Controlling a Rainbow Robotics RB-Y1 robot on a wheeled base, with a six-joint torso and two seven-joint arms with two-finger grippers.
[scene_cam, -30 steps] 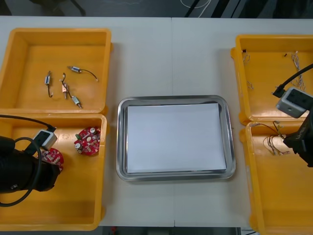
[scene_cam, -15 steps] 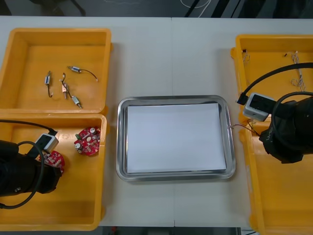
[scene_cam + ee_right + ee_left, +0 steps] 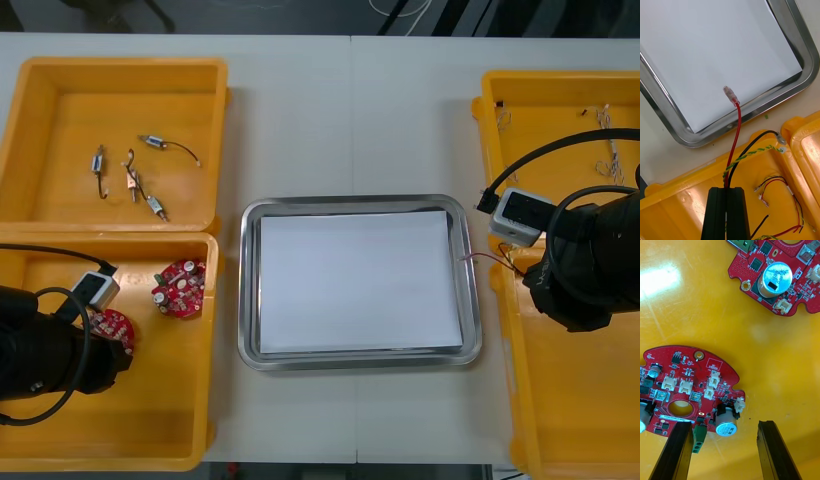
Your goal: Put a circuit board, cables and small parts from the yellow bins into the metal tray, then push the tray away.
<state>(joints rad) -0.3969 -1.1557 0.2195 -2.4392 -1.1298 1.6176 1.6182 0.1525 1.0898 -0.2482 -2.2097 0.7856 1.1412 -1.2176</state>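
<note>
Your right pincer is clamped on a small bunch of cables, red, black and a twisted green-and-yellow one, which rise from between its closed fingers. It hangs where the two right bins meet, just beside the right rim of the metal tray. The red cable's clear tip lies over the tray's white inside; the black end sits on the bin's edge.

Your left pincer stands apart, low over the near left bin, with the edge of one round red circuit board between its fingers. A second circuit board lies just to the right of it in the same bin.

The far left bin holds a few small metal parts. The near right bin has loose thin cables at its far end, and the far right bin has a few more. The tray sits between the bins on the table.
</note>
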